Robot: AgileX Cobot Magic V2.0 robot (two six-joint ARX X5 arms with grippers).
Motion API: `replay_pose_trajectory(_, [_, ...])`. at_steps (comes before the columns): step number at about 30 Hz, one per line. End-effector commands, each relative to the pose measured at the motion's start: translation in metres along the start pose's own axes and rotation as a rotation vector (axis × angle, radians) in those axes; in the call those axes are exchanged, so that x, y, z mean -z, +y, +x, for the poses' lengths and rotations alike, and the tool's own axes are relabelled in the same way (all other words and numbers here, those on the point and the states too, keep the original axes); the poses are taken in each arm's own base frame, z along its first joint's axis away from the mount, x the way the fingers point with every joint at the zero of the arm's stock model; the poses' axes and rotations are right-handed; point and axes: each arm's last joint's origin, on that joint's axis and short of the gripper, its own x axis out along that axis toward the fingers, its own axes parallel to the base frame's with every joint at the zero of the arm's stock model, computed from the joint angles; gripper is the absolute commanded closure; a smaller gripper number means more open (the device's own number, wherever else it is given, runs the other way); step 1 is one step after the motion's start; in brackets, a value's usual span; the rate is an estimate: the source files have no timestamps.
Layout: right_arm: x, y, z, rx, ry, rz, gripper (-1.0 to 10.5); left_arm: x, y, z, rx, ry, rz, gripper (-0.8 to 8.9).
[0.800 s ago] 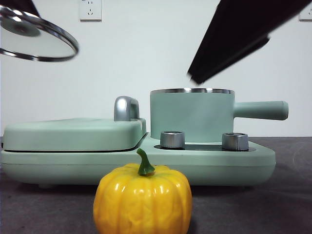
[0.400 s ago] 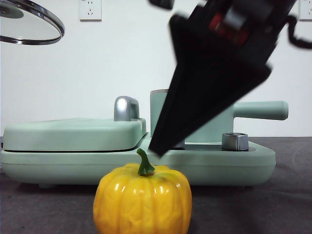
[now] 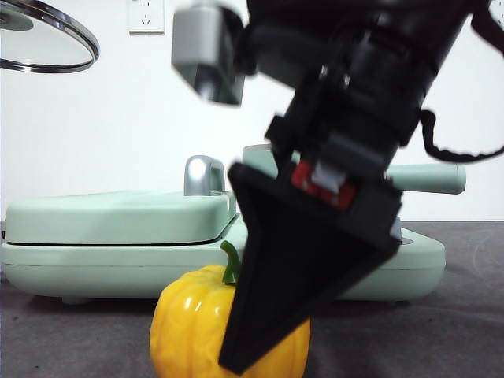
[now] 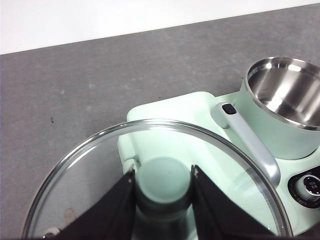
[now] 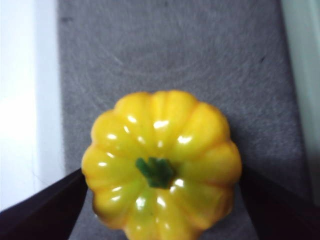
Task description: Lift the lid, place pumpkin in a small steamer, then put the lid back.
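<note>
The pumpkin (image 3: pixel 189 331) sits on the dark tabletop at the bottom centre of the front view, upright with its green stem up, in front of the flat green cooker (image 3: pixel 118 236). It has not been lifted. The right gripper (image 5: pixel 160 200) is directly above it: in the right wrist view the pumpkin fills the middle of the frame and the two black jaws stand spread wide on either side of it, at or just beside its flanks, with contact too close to call. In the front view that arm is the big dark wedge covering the pumpkin's right half.

The pot (image 4: pixel 285 105) stands uncovered on the cooker, its shiny steel inside empty in the upper right of the left wrist view. The lid (image 4: pixel 155 185) is off, held in the air at the upper left of the front view; the left gripper (image 4: pixel 162 200) has its jaws pinching the mint-green knob.

As I judge it, the first step is done. Grasping the pumpkin, carrying it into the pot and replacing the lid all remain.
</note>
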Motion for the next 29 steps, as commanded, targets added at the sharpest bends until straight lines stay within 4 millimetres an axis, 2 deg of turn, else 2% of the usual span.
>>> replay_pose_trajectory(1, [-0.005,0.002,0.000,-0.008,0.000,0.036,5.7,-0.007,0.000,-0.003,-0.002,-0.042,-0.007,7.98])
replay_pose_trajectory(3, [-0.005,0.004,-0.008,-0.007,0.005,0.067,5.7,-0.007,0.000,-0.003,-0.002,-0.042,-0.007,7.98])
replay_pose_trajectory(7, [-0.008,0.008,-0.038,0.034,0.049,0.171,5.7,-0.007,0.000,-0.003,-0.002,-0.043,-0.007,7.98])
replay_pose_trajectory(12, [-0.011,0.009,-0.090,0.160,0.156,0.371,5.7,-0.007,0.000,-0.003,-0.002,-0.044,-0.007,7.98])
replay_pose_trajectory(17, [-0.016,0.002,-0.134,0.214,0.227,0.541,5.7,-0.007,0.000,-0.003,-0.002,-0.045,-0.007,7.98])
replay_pose_trajectory(24, [-0.030,-0.024,-0.183,0.287,0.105,0.684,5.7,-0.007,0.000,-0.003,-0.002,-0.045,-0.007,7.98])
replay_pose_trajectory(29, [-0.046,-0.055,-0.203,0.349,0.055,0.714,5.7,-0.007,0.000,-0.003,-0.002,-0.045,-0.007,7.98])
